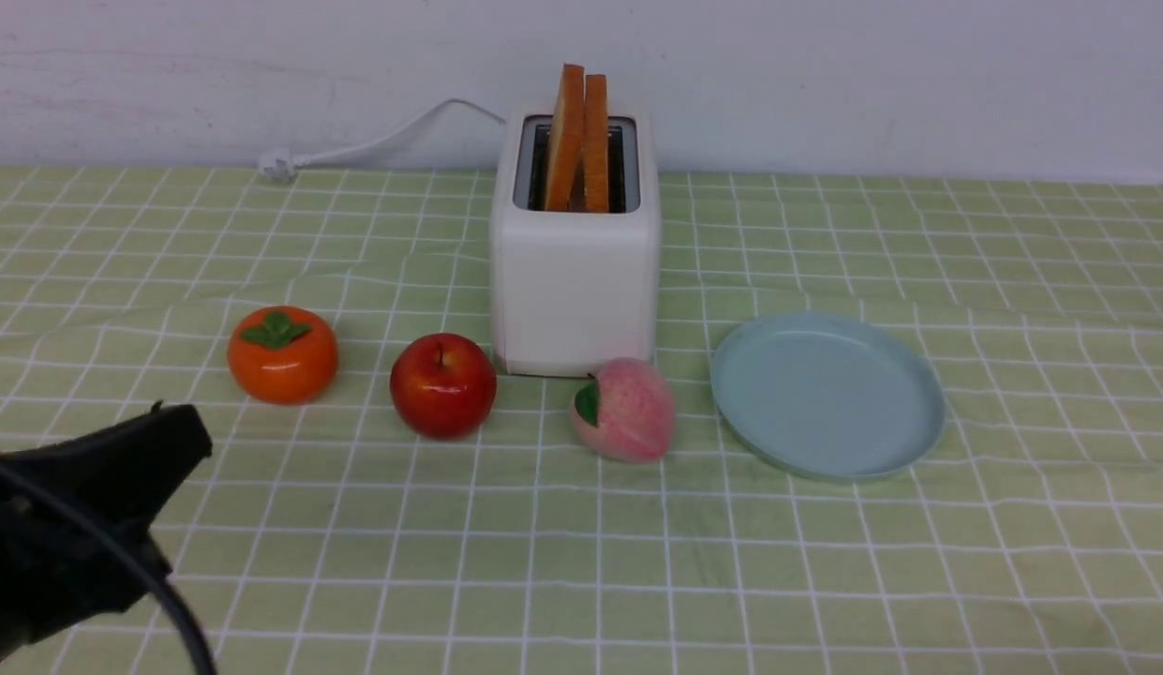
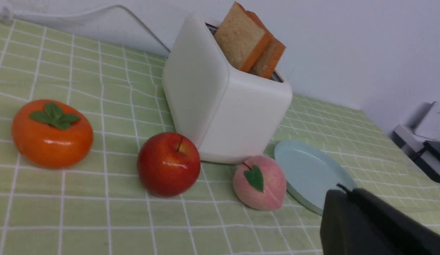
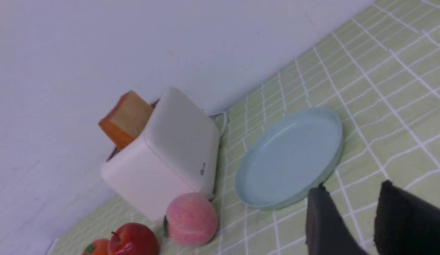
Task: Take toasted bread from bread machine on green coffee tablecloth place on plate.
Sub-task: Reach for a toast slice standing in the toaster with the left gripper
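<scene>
Two slices of toast (image 1: pixel 567 141) stood on edge in the slots of the white toaster (image 1: pixel 574 291), far back on the green checked tablecloth (image 1: pixel 825 581). The plate (image 1: pixel 825 394) lay just right of the toaster. A persimmon (image 1: pixel 282 356), an apple (image 1: pixel 442 385) and a peach (image 1: pixel 624 409) sat in a row nearer. The left claw (image 1: pixel 183 441) hung high at the near left, pressed together and holding nothing. The right claw (image 3: pixel 352 191) was spread, well short of the plate and high above the table.

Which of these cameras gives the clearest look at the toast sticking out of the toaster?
The left wrist view: the toasted bread shows a broad tan face plus both orange crusts. The front view sees only two thin crust edges. The right wrist view shows one slice, which hides the other.
</scene>
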